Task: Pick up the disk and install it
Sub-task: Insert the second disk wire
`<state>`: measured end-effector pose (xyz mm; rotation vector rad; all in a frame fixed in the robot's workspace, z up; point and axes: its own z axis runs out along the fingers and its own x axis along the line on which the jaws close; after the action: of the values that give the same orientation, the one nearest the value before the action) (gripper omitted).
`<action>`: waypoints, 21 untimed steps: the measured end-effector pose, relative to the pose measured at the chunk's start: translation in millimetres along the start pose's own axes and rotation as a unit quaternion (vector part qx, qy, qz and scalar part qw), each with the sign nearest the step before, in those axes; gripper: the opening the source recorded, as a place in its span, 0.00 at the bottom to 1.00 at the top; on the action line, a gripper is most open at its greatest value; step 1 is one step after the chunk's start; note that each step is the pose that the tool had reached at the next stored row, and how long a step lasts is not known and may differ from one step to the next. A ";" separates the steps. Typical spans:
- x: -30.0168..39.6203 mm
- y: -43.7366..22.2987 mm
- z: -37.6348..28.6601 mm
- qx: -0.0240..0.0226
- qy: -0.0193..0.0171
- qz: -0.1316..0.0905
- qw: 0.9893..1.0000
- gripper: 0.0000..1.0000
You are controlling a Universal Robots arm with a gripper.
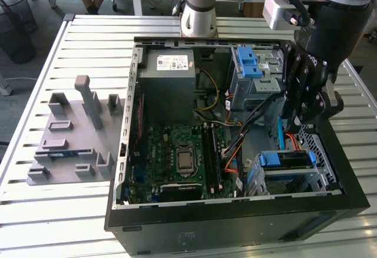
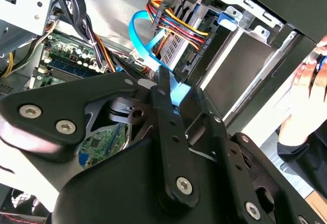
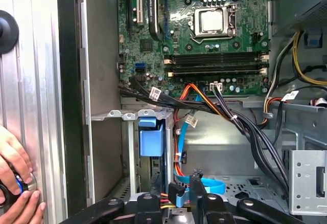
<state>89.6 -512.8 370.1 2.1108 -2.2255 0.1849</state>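
Observation:
The disk [image 1: 287,159], silver with a blue bracket, lies in the drive bay at the case's front corner on the exterior view's right. In the first wrist view its blue bracket [image 3: 152,136] shows in the bay frame. My gripper [image 1: 299,120] hangs just above and behind the disk, inside the case. In both wrist views its fingers stand close together on a flat light-blue data cable [image 2: 148,50], with the gripper [image 2: 179,94] pinching the cable's end. The same cable [image 3: 179,152] runs down to the gripper [image 3: 185,189]. A bundle of coloured power wires [image 2: 173,23] reaches the disk's rear.
The open computer case [image 1: 235,220] sits on a slatted table. Inside are the motherboard [image 1: 177,152], a grey power supply [image 1: 168,69] and a drive cage with a blue handle [image 1: 250,63]. A grey fixture [image 1: 70,134] lies beside the case. A person's hand [image 3: 15,183] rests by the case wall.

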 end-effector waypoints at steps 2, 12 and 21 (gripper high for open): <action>-0.1 0.0 0.9 0.000 0.001 0.000 1.000 0.34; -0.4 0.1 3.6 0.000 0.004 0.000 1.000 0.20; 2.3 -0.2 6.7 0.000 0.003 0.000 1.000 0.16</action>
<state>89.9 -516.1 363.8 2.1081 -2.2227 0.1904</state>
